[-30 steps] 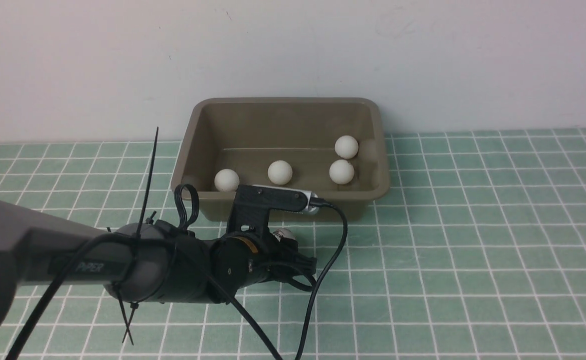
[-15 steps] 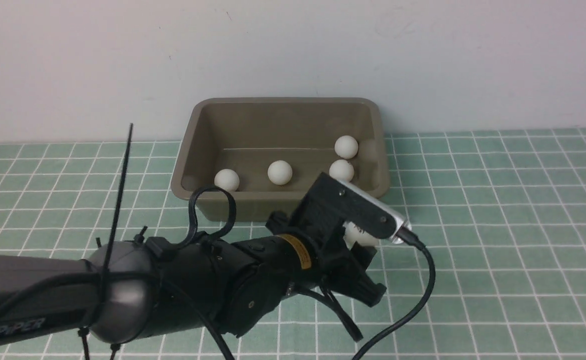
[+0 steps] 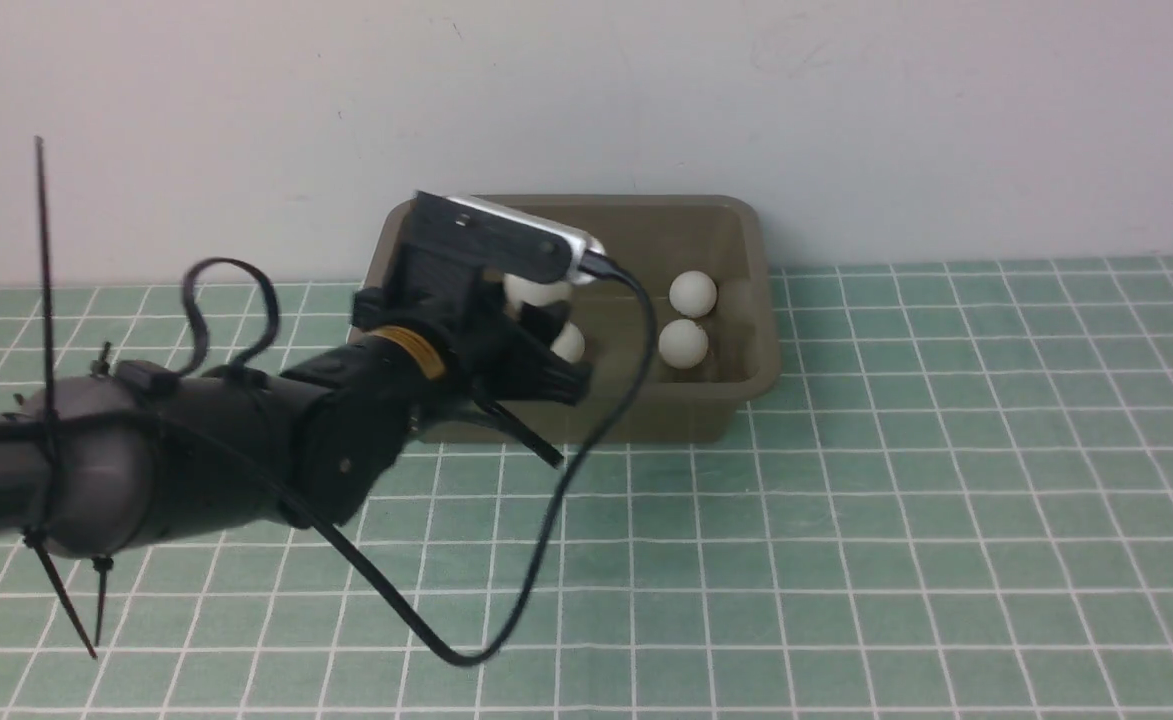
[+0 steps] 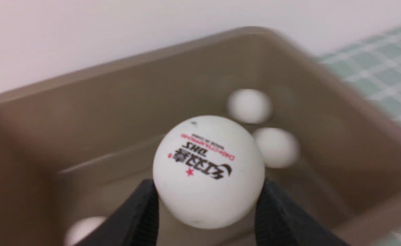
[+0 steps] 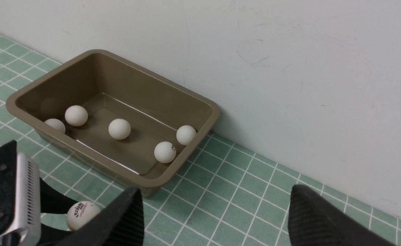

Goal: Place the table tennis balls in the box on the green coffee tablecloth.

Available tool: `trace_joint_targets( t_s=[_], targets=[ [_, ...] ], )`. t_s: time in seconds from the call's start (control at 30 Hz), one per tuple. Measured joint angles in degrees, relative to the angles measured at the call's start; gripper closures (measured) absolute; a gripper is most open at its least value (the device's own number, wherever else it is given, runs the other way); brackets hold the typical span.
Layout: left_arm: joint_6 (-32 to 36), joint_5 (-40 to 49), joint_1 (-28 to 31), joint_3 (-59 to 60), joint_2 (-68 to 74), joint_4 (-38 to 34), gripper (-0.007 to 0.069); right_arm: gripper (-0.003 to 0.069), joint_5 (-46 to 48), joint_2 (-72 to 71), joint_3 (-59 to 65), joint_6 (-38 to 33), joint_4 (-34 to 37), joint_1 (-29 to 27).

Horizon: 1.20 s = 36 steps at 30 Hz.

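Releasing this ball gently is the step in hand: the left gripper (image 4: 209, 205) is pinched on a white table tennis ball (image 4: 209, 171), its two black fingers (image 4: 135, 218) pressed to either side and the printed logo facing the wrist camera. It hangs over the left half of the olive-brown box (image 3: 666, 202), which stands on the green checked tablecloth (image 3: 896, 500) close to the wall. Five loose balls (image 5: 119, 128) lie on the box floor in the right wrist view, so this is probably the sixth and last. A ball this light will bounce, so the gripper would do well to sink below the rim first, choose a bare patch of floor away from the others, and part its fingers slowly, not snap them apart. The right gripper (image 5: 214, 222) is spread wide and empty, well off to the right above the cloth. Half a second ago the left gripper carried the ball in front of the near wall, toward the box's right end and over the cloth. It has since risen and swung back and left across the rim. The right-end pair of balls (image 3: 684, 343) has not shifted.
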Motion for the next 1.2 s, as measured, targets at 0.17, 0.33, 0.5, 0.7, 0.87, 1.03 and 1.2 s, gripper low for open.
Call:
trace_joint_targets(
  t_s=[0.17, 0.33, 0.5, 0.7, 0.87, 1.03, 1.2],
  targets=[
    [-3.4, 0.7, 8.3, -0.6, 0.5, 7.9, 0.03, 0.0144, 0.0, 0.0, 0.0, 0.0, 0.0, 0.0],
    [-10.9, 2.7, 10.6, -3.5, 3.0, 23.4, 0.03, 0.0144, 0.0, 0.0, 0.0, 0.0, 0.0, 0.0],
    [-21.5, 3.4, 10.7, -6.8, 6.6, 35.4, 0.0142, 0.0144, 0.0, 0.0, 0.0, 0.0, 0.0, 0.0],
    [-29.5, 10.1, 10.6, -6.9, 4.1, 36.6, 0.0059, 0.0144, 0.0, 0.0, 0.0, 0.0, 0.0, 0.0],
    [-30.0, 26.4, 10.1, -6.9, -5.2, 37.4, 0.0083, 0.0144, -0.7, 0.0, 0.0, 0.0, 0.0, 0.0],
    [-30.3, 36.5, 10.0, -6.9, -14.8, 36.9, 0.0123, 0.0144, -4.1, 0.0, 0.0, 0.0, 0.0, 0.0],
    [-30.4, 44.9, 9.9, -6.9, -29.3, 34.5, 0.0165, 0.0144, -6.8, 0.0, 0.0, 0.0, 0.0, 0.0]
  ],
)
